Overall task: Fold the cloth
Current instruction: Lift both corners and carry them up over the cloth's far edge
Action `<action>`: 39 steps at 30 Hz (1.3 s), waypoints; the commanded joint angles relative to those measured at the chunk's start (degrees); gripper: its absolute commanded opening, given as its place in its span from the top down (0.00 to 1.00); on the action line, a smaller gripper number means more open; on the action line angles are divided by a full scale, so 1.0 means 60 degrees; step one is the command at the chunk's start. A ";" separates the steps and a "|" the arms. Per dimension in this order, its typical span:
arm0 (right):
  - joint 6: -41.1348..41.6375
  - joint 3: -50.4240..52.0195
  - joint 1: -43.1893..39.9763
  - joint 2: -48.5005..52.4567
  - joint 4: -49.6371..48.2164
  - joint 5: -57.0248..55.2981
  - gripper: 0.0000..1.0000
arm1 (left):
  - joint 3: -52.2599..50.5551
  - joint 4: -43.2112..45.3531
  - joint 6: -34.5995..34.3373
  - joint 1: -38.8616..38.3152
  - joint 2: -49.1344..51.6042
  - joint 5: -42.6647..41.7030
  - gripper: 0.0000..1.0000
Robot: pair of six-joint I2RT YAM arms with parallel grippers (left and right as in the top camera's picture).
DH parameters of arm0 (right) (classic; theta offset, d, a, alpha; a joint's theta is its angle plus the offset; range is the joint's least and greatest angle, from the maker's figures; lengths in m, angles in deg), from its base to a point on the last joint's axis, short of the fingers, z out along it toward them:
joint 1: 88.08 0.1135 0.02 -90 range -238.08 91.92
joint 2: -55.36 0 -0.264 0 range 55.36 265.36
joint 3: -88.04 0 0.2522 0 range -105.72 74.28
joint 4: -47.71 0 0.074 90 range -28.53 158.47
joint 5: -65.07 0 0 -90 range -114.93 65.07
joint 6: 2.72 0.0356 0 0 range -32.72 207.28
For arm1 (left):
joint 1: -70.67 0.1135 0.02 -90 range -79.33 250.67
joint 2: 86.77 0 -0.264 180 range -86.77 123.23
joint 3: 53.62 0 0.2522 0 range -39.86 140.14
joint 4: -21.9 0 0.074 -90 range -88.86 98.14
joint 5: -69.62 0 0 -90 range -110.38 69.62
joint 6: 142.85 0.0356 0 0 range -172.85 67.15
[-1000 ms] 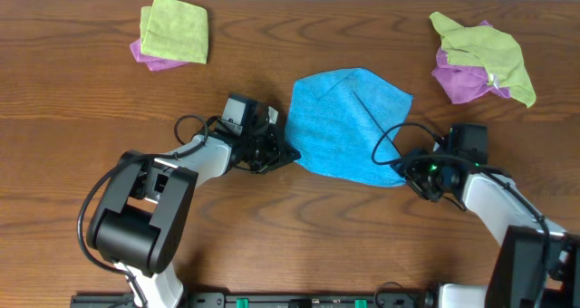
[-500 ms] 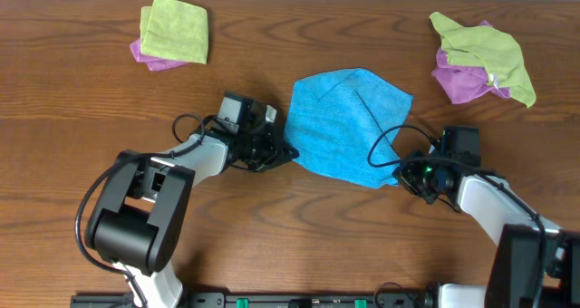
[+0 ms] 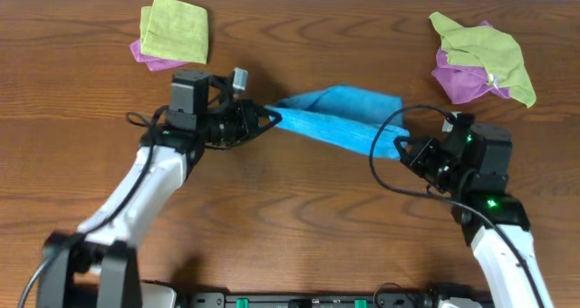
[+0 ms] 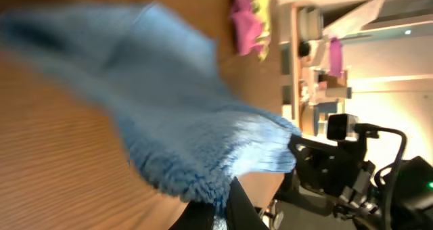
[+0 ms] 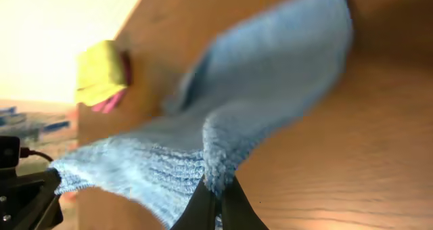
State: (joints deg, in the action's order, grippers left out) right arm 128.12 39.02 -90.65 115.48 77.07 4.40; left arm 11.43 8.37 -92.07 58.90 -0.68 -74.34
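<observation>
The blue cloth [image 3: 337, 118] hangs stretched between my two grippers above the table's middle, its far part still low over the wood. My left gripper [image 3: 269, 118] is shut on the cloth's left corner, whose fuzzy blue edge [image 4: 203, 149] rises from the jaws [image 4: 226, 213] in the left wrist view. My right gripper [image 3: 399, 149] is shut on the cloth's right corner; in the right wrist view the cloth [image 5: 223, 128] fans out from the closed jaws [image 5: 218, 213].
A folded green cloth on a purple one [image 3: 172, 32] lies at the back left. A crumpled green and purple pile [image 3: 478, 59] lies at the back right. The wooden table [image 3: 290, 226] stretches in front of the arms.
Both grippers have lifted and pulled their corners up off the table. The cloth went from lying flat to a narrow raised band. The left arm swung back and left.
</observation>
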 commanded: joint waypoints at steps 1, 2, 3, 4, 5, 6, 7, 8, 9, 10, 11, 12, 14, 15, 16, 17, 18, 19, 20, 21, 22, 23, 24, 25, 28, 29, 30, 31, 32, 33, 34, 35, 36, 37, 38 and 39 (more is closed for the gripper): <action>0.0382 -0.0783 0.0386 -0.0186 -0.0095 0.0084 0.99 | 0.0047 -0.0029 -0.0488 0.0047 -0.0619 0.0317 0.94; 0.0404 -0.0973 0.0419 -0.0157 -0.0098 0.0047 0.99 | 0.0051 -0.0029 -0.0583 0.0073 -0.0743 0.0408 0.94; 0.0404 -0.1122 0.0426 -0.0127 -0.0098 -0.0047 0.99 | 0.0055 -0.0022 -0.0714 0.0109 -0.0852 0.0550 0.95; 0.0404 -0.1293 0.0426 -0.0080 -0.0098 -0.0197 0.99 | 0.0055 0.0022 -0.0827 0.0171 -0.0925 0.0699 0.95; 0.0401 -0.1464 0.0426 0.0011 -0.0098 -0.0412 0.99 | 0.0073 0.0091 -0.0889 0.0266 -0.0936 0.0816 0.94; 0.0397 -0.1617 0.0423 0.0131 -0.0109 -0.0579 0.99 | 0.0102 0.0117 -0.0976 0.0379 -0.0925 0.0940 0.94; 0.0386 -0.1752 0.0423 0.0262 -0.0120 -0.0692 0.99 | 0.0109 0.0124 -0.1009 0.0463 -0.0914 0.1115 0.94; 0.0321 -0.1905 0.0423 0.0481 -0.0204 -0.0783 0.99 | 0.0109 0.0168 -0.1027 0.0557 -0.0907 0.1333 0.95; 0.0317 -0.2029 0.0423 0.0721 -0.0331 -0.0834 0.99 | 0.0109 0.0266 -0.1082 0.0645 -0.0874 0.1504 0.94; 0.0321 -0.2138 0.0423 0.0980 -0.0448 -0.0852 0.99 | 0.0124 0.0357 -0.1169 0.0696 -0.0831 0.1603 0.95; 0.0321 -0.2324 0.0423 0.1413 -0.0612 -0.0849 0.99 | 0.0131 0.0641 -0.1206 0.0729 -0.0707 0.1672 0.94; 0.0321 -0.2473 0.0423 0.1745 -0.0729 -0.0834 0.99 | 0.0160 0.0831 -0.1293 0.0725 -0.0601 0.1759 0.94; 0.0321 -0.2838 0.0426 0.2441 -0.0918 -0.0809 0.99 | 0.0284 0.1260 -0.1443 0.0725 -0.0299 0.1960 0.94; 0.0291 -0.3024 0.0426 0.2707 -0.0987 -0.0812 0.99 | 0.0412 0.1461 -0.1512 0.0725 -0.0073 0.2022 0.94; 0.0284 -0.3279 0.0426 0.3024 -0.1086 -0.0812 0.99 | 0.0605 0.1610 -0.1552 0.0725 0.0193 0.2022 0.94; 0.0182 -0.3566 0.0426 0.3322 -0.1242 -0.0816 0.99 | 0.0867 0.1698 -0.1548 0.0725 0.0503 0.2022 0.94; 0.0109 -0.3792 0.0423 0.3519 -0.1333 -0.0860 0.99 | 0.1078 0.1741 -0.1548 0.0725 0.0725 0.2025 0.94; 0.0033 -0.4044 0.0423 0.3723 -0.1413 -0.0914 0.99 | 0.1344 0.1789 -0.1541 0.0725 0.0962 0.2025 0.94; -0.0004 -0.4386 0.0412 0.3978 -0.1435 -0.1009 0.99 | 0.1661 0.1869 -0.1541 0.0725 0.1213 0.2029 0.94; -0.0036 -0.4615 0.0412 0.4146 -0.1432 -0.1078 0.99 | 0.1971 0.1916 -0.1537 0.0725 0.1428 0.2029 0.94; -0.0036 -0.5038 0.0412 0.4462 -0.1432 -0.1111 0.99 | 0.2401 0.1942 -0.1537 0.0725 0.1698 0.2029 0.94; -0.0033 -0.5319 0.0412 0.4681 -0.1428 -0.1122 0.99 | 0.2779 0.1934 -0.1537 0.0725 0.1916 0.2025 0.95; -0.0033 -0.5599 0.0415 0.4896 -0.1424 -0.1137 0.99 | 0.3115 0.1934 -0.1537 0.0725 0.2113 0.2004 0.95; -0.0033 -0.5912 0.0415 0.5133 -0.1417 -0.1133 0.99 | 0.3472 0.1891 -0.1537 0.0725 0.2306 0.1960 0.94; -0.0036 -0.6852 0.0415 0.5752 -0.1351 -0.1093 0.99 | 0.4379 0.1712 -0.1373 0.0729 0.2718 0.1909 0.94; -0.0087 -0.7067 0.0415 0.5792 -0.1279 -0.1096 0.99 | 0.4601 0.1698 -0.1253 0.0754 0.2769 0.1861 0.94; -0.0262 -0.7246 0.0415 0.5788 -0.1126 -0.1111 0.99 | 0.4761 0.1606 -0.1235 0.0798 0.2779 0.1810 0.94; -0.0393 -0.7388 0.0404 0.5785 -0.0911 -0.1111 0.99 | 0.4870 0.1399 -0.1129 0.0845 0.2776 0.1807 0.94; -0.0495 -0.7515 0.0404 0.5785 -0.0652 -0.1111 0.99 | 0.4940 0.1191 -0.1020 0.0889 0.2772 0.1738 0.94; -0.0670 -0.7617 0.0404 0.5785 -0.0346 -0.1111 0.99 | 0.4991 0.0943 -0.0882 0.0929 0.2772 0.1559 0.94; -0.0827 -0.7672 0.0404 0.5770 -0.0018 -0.1100 0.99 | 0.4991 0.0674 -0.0772 0.0962 0.2772 0.1413 0.94; -0.0911 -0.7690 0.0408 0.5767 0.0255 -0.1100 0.99 | 0.4991 0.0455 -0.0652 0.0980 0.2772 0.1297 0.94; -0.0976 -0.7690 0.0412 0.5767 0.0601 -0.1067 0.99 | 0.4991 0.0138 -0.0452 0.0980 0.2772 0.1231 0.95; -0.1082 -0.7686 0.0433 0.5770 0.0925 -0.1067 0.99 | 0.4991 -0.0153 -0.0291 0.0976 0.2772 0.1224 0.94; -0.1286 -0.7686 0.0463 0.5770 0.1264 -0.1071 0.99 | 0.4991 -0.0455 -0.0084 0.0976 0.2772 0.1209 0.94; -0.1486 -0.7686 0.0474 0.5770 0.1530 -0.1071 0.99 | 0.4991 -0.0699 0.0131 0.0976 0.2772 0.1147 0.94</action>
State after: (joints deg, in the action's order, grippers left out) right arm 123.42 -6.34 -87.72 150.23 84.41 0.22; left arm 40.43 5.88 -96.05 63.51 15.25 -67.04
